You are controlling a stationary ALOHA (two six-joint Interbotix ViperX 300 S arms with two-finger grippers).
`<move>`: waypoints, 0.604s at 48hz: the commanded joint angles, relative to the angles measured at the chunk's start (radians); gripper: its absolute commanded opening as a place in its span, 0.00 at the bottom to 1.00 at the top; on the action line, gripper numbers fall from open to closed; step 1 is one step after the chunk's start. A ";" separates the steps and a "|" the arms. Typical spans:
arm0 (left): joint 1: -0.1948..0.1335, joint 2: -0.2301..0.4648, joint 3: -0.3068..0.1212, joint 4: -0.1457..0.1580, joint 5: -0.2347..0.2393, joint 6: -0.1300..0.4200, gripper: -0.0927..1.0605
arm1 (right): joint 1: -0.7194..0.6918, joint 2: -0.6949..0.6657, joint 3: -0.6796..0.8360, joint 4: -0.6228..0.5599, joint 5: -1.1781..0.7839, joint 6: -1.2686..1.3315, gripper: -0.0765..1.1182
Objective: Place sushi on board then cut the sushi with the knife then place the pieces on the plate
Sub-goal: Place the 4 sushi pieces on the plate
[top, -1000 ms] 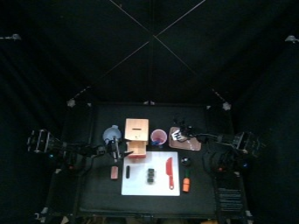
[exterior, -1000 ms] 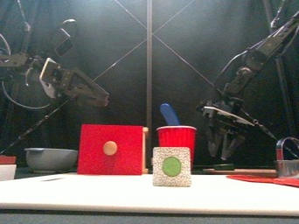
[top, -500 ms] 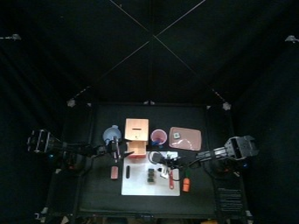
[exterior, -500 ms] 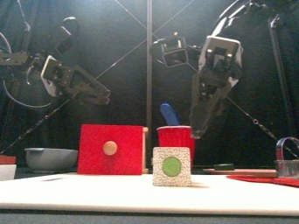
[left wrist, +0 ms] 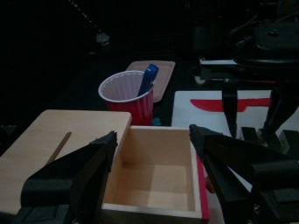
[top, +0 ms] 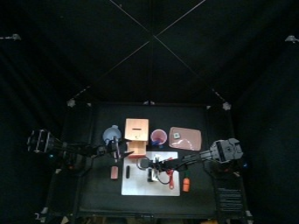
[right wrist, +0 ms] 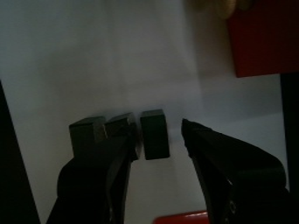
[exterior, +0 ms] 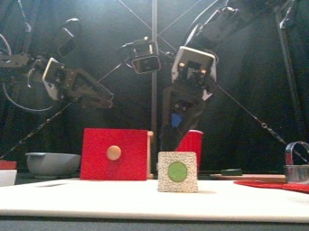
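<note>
lying on black table (top: 100, 199), white board (top: 135, 186) bears sushi roll (exterior: 178, 171).

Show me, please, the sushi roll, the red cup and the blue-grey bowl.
sushi roll (exterior: 178, 171): front view, green centre of its near end.
red cup (left wrist: 128, 109): left wrist view, outer wall below the rim.
blue-grey bowl (exterior: 51, 165): front view, its outer wall.

frame centre: right gripper (exterior: 180, 122) hangs before red plastic cup (exterior: 191, 142) | low centre: pale speckled sushi piece (exterior: 178, 171) with green oval face | left of it: red drawer front (exterior: 117, 153) | lower left: blue-grey bowl (exterior: 52, 163)
</note>
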 commanded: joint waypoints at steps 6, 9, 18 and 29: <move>0.000 -0.009 -0.011 -0.011 -0.005 -0.002 0.93 | -0.012 -0.008 -0.005 0.003 -0.002 -0.002 0.74; 0.000 -0.009 -0.012 -0.017 -0.005 -0.002 0.93 | -0.014 -0.005 0.002 0.003 0.000 -0.002 0.74; 0.000 -0.011 -0.014 -0.018 -0.005 0.000 0.93 | -0.012 -0.006 0.012 0.011 0.000 0.002 0.65; -0.005 -0.009 -0.012 -0.018 -0.005 -0.002 0.93 | -0.049 -0.072 0.067 0.015 0.021 0.023 0.50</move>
